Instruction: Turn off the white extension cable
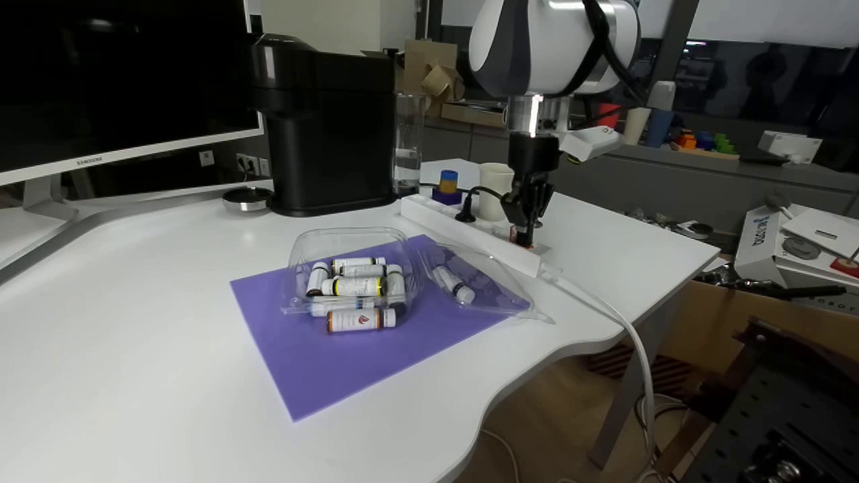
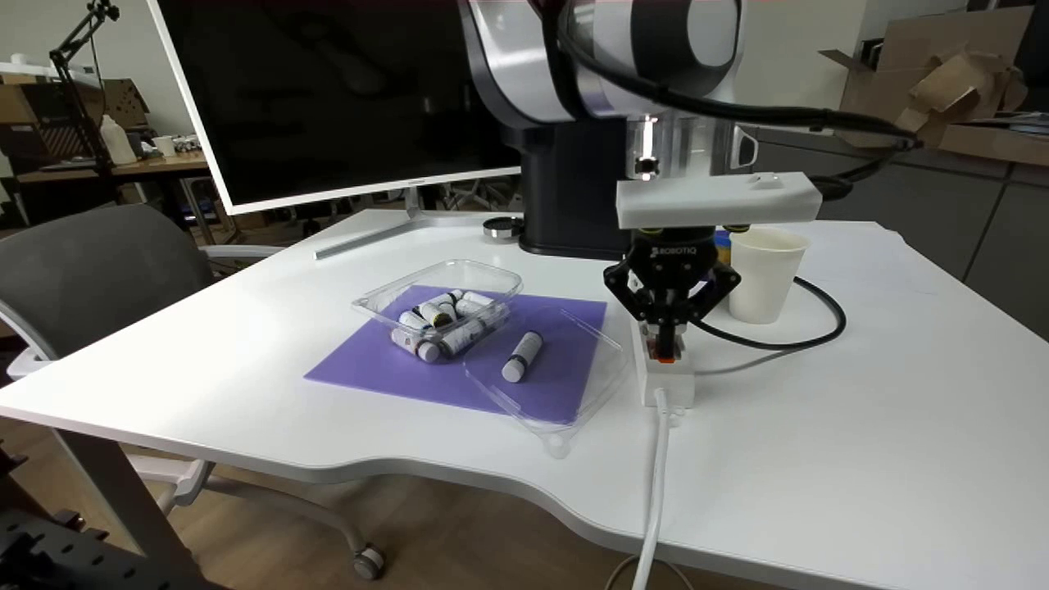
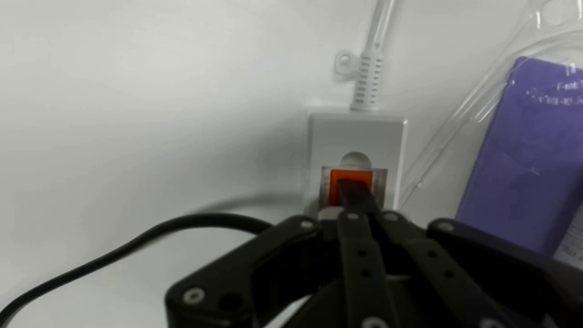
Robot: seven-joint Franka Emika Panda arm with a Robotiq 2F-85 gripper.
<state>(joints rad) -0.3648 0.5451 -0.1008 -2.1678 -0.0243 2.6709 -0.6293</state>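
Note:
The white extension cable, a long flat power strip [image 1: 463, 231], lies on the desk; its end also shows in an exterior view [image 2: 666, 389] and in the wrist view [image 3: 357, 132]. Its orange-red switch [image 3: 336, 187] sits near the cord end, lit orange in the wrist view. A black plug [image 1: 466, 211] is in the strip. A white cord [image 2: 658, 475] leaves the end. My gripper [image 3: 357, 196] is shut and points down, fingertips together over the switch; it shows in both exterior views [image 1: 524, 239] [image 2: 665, 348]. The tips appear to touch the switch and hide part of it.
A purple sheet [image 1: 302, 376] beside the strip bears a clear tray [image 1: 349, 231] of small bottles and a clear lid [image 2: 606, 360] with a bottle. A white cup [image 2: 762, 279] and a black cord [image 2: 819, 336] lie on the other side. A black coffee machine [image 1: 332, 134] stands behind.

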